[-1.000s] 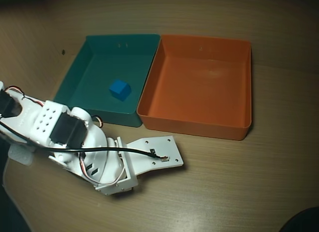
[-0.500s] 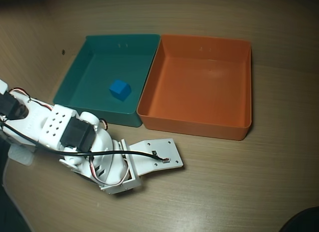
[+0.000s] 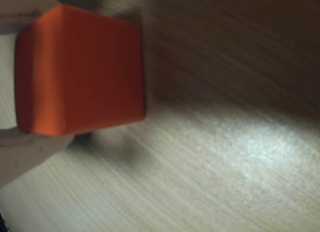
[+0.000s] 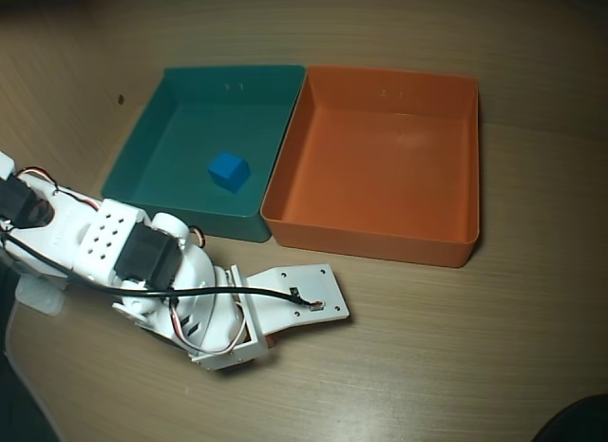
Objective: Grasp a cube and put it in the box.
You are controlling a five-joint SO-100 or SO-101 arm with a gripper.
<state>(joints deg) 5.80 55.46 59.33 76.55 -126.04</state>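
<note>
**Orange cube close at the wrist camera, orange box empty**

In the wrist view, filling the upper left of the frame: the cube (image 3: 80,72), orange, matte, slightly blurred, with pale finger (image 3: 25,152) surfaces showing at its upper left and lower left edges. Looks pinched between those pale parts, though contact cannot be confirmed from the blur; the jaws stand about a third open. Behind the cube, wood-grain table (image 3: 225,157), bright in the lower right, dark toward the top.

In the overhead view, lower left of the frame: white arm (image 4: 142,261) lying low over the table, black cable (image 4: 218,290) running across it, wrist plate reaching toward the centre. Gripper (image 4: 266,339) tucked under the white housing, fingertips hidden. A sliver of orange-red at the lower edge of that housing, too small to identify with certainty as the cube.

Farther up, just beyond the wrist plate: the box (image 4: 370,240), orange, shallow, nothing inside, occupying the upper right centre. Touching its left wall, the teal tray (image 4: 180,214), with a small blue cube (image 4: 229,171) resting on its floor toward the right. Beyond both, bare wooden tabletop up to the dark top edge.
</note>
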